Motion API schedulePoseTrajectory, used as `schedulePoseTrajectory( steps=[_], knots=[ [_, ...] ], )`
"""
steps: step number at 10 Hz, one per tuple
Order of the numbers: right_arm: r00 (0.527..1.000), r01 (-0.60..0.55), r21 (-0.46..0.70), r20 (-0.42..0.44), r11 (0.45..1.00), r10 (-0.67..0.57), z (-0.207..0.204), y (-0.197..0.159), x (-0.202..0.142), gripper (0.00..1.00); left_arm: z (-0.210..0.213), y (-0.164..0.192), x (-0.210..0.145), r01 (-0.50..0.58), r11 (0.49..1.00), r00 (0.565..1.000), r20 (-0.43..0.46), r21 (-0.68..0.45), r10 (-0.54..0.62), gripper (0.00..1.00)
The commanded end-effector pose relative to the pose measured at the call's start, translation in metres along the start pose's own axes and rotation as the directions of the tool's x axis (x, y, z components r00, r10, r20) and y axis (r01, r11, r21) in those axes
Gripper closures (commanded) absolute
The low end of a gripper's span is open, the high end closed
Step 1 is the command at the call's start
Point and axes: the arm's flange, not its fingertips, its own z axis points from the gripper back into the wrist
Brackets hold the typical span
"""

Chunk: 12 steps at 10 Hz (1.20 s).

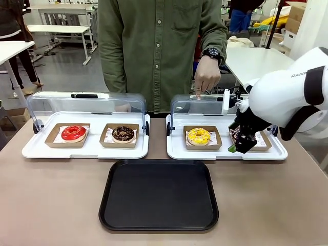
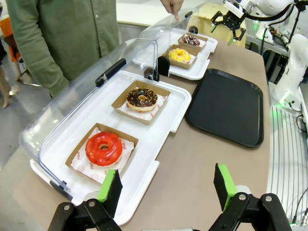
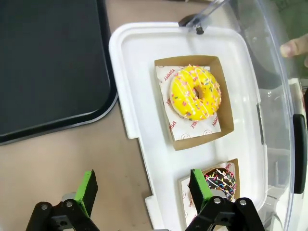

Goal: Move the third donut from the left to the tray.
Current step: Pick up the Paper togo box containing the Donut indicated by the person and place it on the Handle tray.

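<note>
1. The counter (image 1: 51, 205) is brown and carries everything.
2. The tray (image 1: 159, 197), black and bare, lies at the near middle of the counter, just in front of the two white trays.
3. The left white tray (image 1: 36, 148) and the right white tray (image 1: 177, 148) sit side by side, each with its clear lid (image 1: 87, 105) raised at the back.
4. The right hand (image 1: 241, 146) hangs over the near right part of the right white tray, beside the sprinkled chocolate donut (image 3: 220, 182). Its jaws are spread wide and hold nothing.
5. The left hand (image 2: 166, 185) is also spread wide and empty, over the counter by the end of the left white tray, near the red donut (image 2: 104, 148).
6. The third donut from the left (image 1: 199, 136), iced yellow, rests in its brown holder on the left half of the right white tray, apart from both hands.
7. The person's finger (image 1: 199, 95) points down at the lid behind it.
</note>
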Motion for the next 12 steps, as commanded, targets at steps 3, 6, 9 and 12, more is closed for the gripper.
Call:
schedulePoseTrajectory(
  steps=[3, 6, 9, 12],
  knots=[
    [1.0, 0.014, 0.005, -0.001, 1.0, -0.014, 0.005, -0.003, -0.005, 0.0, 0.001, 0.001, 0.001, 0.021, 1.0, 0.999, 0.026, 0.0, -0.021, 0.0],
    [0.995, -0.052, 0.003, -0.087, 0.999, 0.052, -0.027, -0.026, 0.018, 0.0, 0.001, 0.001, 0.001, 0.021, 1.0, 0.999, 0.026, 0.0, -0.021, 0.0],
    [0.982, -0.113, -0.025, -0.153, 0.993, 0.108, -0.051, -0.038, 0.032, 0.0, 0.001, 0.001, 0.001, 0.021, 1.0, 0.999, 0.026, 0.0, -0.021, 0.0],
    [0.968, -0.172, -0.022, -0.191, 0.985, 0.165, -0.074, -0.043, 0.041, 0.0, 0.001, 0.001, 0.001, 0.021, 1.0, 0.999, 0.026, 0.0, -0.021, 0.0]
  ],
)
